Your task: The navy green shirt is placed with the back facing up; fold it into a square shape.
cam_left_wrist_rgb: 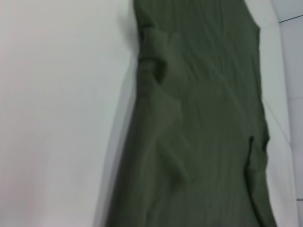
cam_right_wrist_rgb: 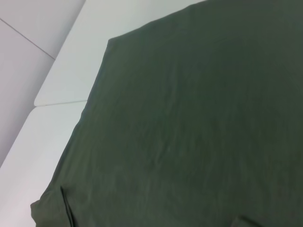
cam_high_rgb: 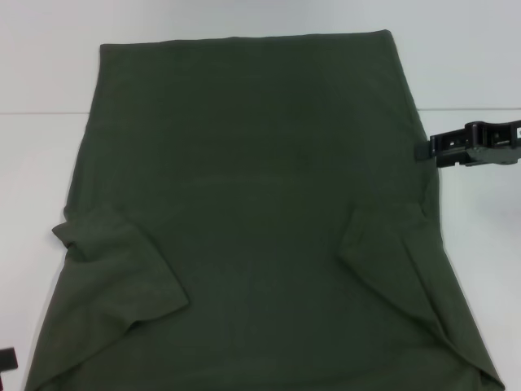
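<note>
We saw the navy green shirt [cam_high_rgb: 252,212] flat on the white surface [cam_high_rgb: 49,65] — both sleeves folded inward; right gripper [cam_high_rgb: 423,151] touched its edge, opening impossible to tell.

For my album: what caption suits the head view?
Green shirt spread plain-side up on white table, right gripper at its edge.

A lab or test-bench setting is suggested by a plain white table [cam_high_rgb: 49,65] made of smooth panels joined at thin seams, on which only a dark green shirt [cam_high_rgb: 252,220] is spread, with a black robot gripper [cam_high_rgb: 431,150] reaching in from the side.
</note>
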Controlling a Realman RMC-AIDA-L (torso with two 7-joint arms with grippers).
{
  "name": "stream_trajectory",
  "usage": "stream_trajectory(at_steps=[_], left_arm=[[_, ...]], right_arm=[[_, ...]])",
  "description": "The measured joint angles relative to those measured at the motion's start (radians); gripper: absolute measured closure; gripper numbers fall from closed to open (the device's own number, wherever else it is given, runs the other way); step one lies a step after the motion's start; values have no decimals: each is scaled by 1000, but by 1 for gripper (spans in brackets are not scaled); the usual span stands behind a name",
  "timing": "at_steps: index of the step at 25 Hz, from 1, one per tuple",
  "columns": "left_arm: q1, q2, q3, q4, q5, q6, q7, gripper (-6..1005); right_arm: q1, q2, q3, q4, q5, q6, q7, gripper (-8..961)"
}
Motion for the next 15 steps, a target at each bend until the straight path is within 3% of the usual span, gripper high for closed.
stream_trajectory(at_steps=[15], left_arm=[[15,-29,39,-33,70,-153,28,403]], right_arm=[[-19,6,-1,9,0,5,-9,360]])
